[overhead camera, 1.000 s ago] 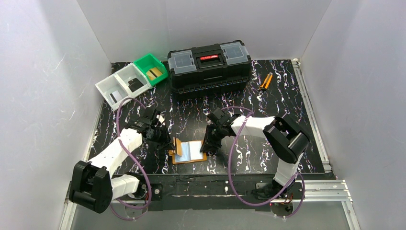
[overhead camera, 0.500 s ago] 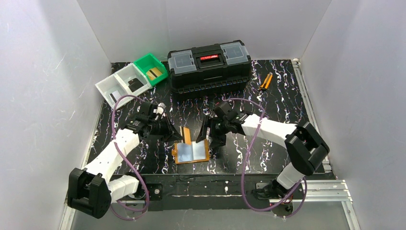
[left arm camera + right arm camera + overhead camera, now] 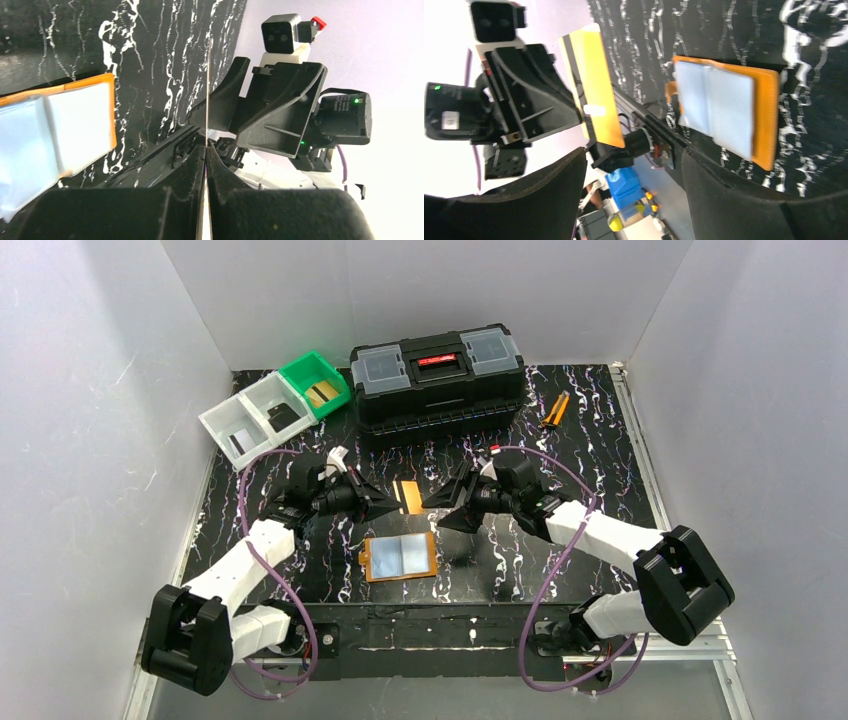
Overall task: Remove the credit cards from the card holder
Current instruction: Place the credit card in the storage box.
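Right now your left gripper (image 3: 388, 502) pinches a gold credit card (image 3: 406, 494), held up just beyond the card holder (image 3: 400, 557).
Your right gripper (image 3: 440, 510) faces the card from the other side, also just beyond the card holder, its jaws spread apart and holding nothing. The orange card holder lies open and flat on the black marbled table (image 3: 600, 440), clear pockets facing up.

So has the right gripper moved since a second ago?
Yes. The right gripper has left the flat orange card holder's edge, moving toward the black plastic toolbox.
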